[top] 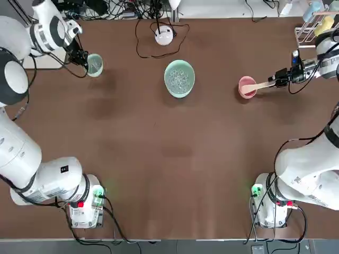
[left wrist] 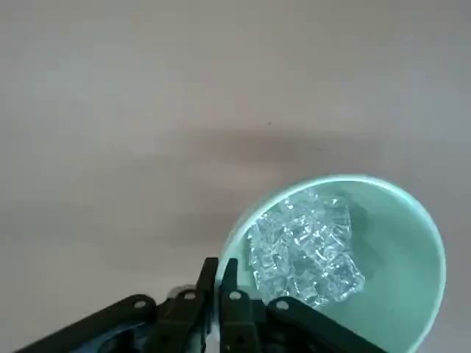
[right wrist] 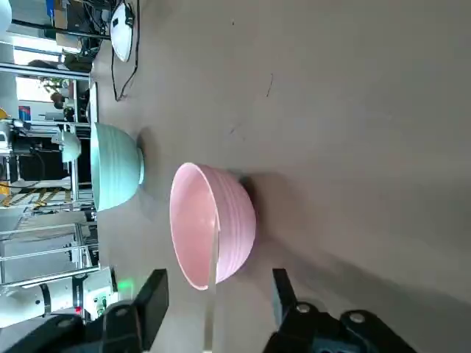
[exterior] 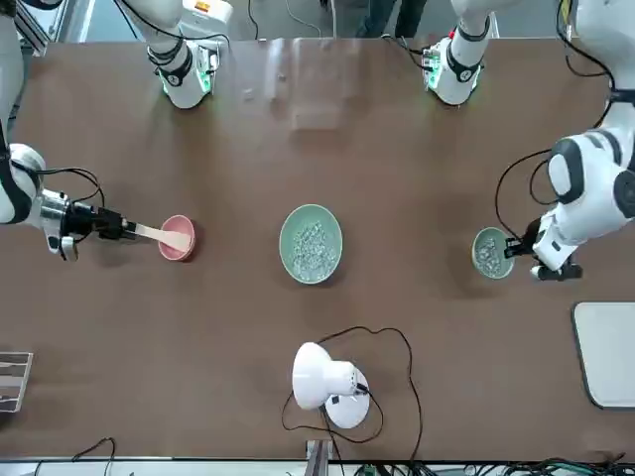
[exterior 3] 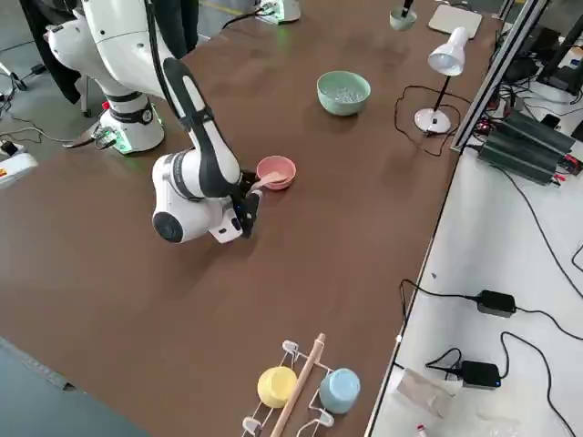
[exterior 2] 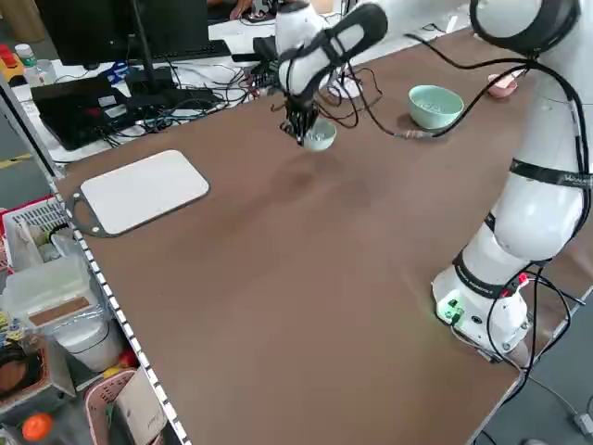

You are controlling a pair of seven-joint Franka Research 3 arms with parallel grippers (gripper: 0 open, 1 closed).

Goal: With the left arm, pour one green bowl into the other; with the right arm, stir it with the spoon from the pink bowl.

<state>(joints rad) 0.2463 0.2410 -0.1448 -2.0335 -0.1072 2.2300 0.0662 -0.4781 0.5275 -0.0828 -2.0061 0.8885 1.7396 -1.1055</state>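
Spoon (top: 258,87): its long axis is running crosswise over the surface (top: 159,153), the handle pointing out of the pink bowl (top: 245,83) toward the robot's right. It is looking pale, slim, straight. The right pincer (right wrist: 221,285) is standing open by the pink bowl, the handle lying between its fingers, ungripped. Far left, the left pincer (left wrist: 219,269) is closing tight on the rim of the small green bowl (left wrist: 405,257), which is carrying clear chunks (left wrist: 305,254). The wide mint bowl (top: 179,79) is sitting between, also holding clear pieces.

Overhead and front cameras look down on the same brown tabletop (top: 159,148) from opposite sides; wrist cameras peer closer.
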